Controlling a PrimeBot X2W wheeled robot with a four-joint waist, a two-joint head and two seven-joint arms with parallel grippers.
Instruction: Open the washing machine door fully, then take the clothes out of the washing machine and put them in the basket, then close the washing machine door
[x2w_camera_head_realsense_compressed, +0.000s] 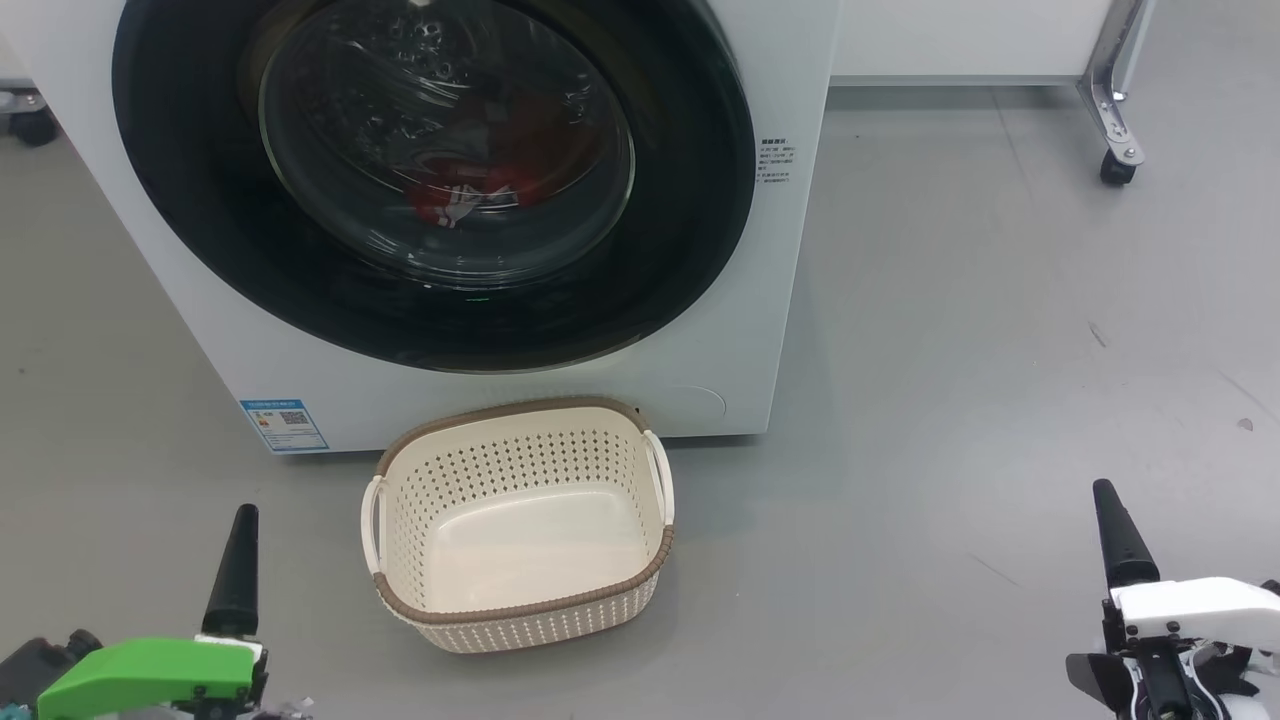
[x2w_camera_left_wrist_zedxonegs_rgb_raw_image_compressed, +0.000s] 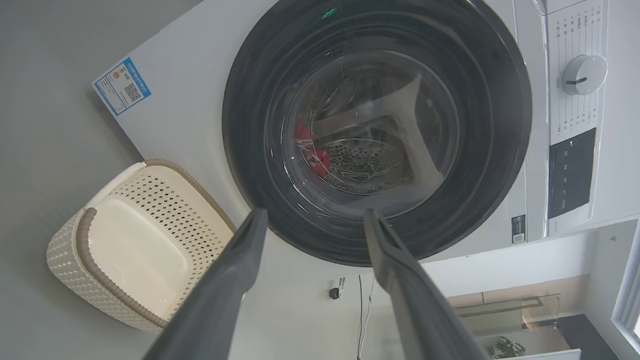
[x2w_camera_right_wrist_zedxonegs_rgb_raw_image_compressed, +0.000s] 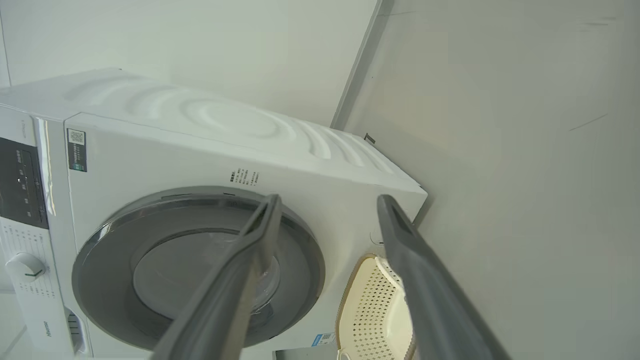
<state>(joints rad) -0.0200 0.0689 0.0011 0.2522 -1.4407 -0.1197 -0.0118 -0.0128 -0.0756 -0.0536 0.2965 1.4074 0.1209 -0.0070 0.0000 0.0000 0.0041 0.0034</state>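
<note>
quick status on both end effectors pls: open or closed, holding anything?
Left end effector: open, holding nothing.
Right end effector: open, holding nothing.

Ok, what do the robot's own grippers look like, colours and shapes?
The left gripper has long, dark grey tapering jaws on a bright green housing. The right gripper has the same dark jaws on a white housing with black fittings beneath.

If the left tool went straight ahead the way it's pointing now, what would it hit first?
Probably the closed washing machine door: the left tool points at its black front, though depth is unclear.
</note>
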